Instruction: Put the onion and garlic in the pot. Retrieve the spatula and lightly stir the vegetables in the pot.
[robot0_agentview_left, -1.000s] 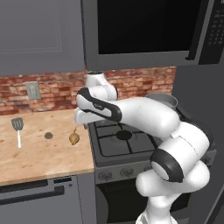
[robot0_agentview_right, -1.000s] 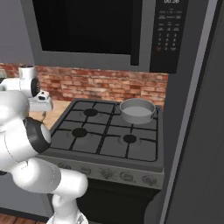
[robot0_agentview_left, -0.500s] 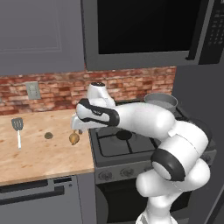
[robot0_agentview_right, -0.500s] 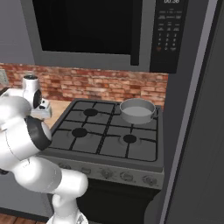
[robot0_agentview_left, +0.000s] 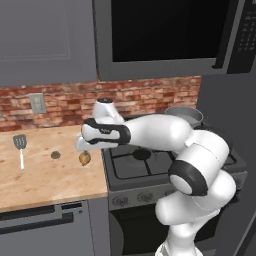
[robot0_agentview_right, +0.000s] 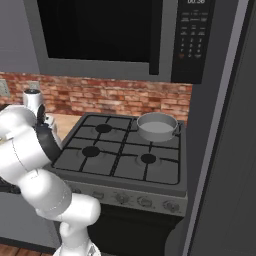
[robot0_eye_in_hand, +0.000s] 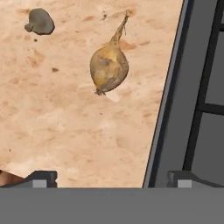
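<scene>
Your gripper (robot0_eye_in_hand: 111, 178) has swung down over the onion (robot0_eye_in_hand: 109, 66) on the worktop (robot0_eye_in_hand: 65, 127); fingers spread wide, holding nothing, so expect the grasp next.

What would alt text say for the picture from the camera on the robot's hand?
A golden-brown onion lies on a wooden counter, with a small grey garlic lump apart from it. The stove edge runs alongside, and the open gripper has its two dark fingertips at the bottom.
</scene>
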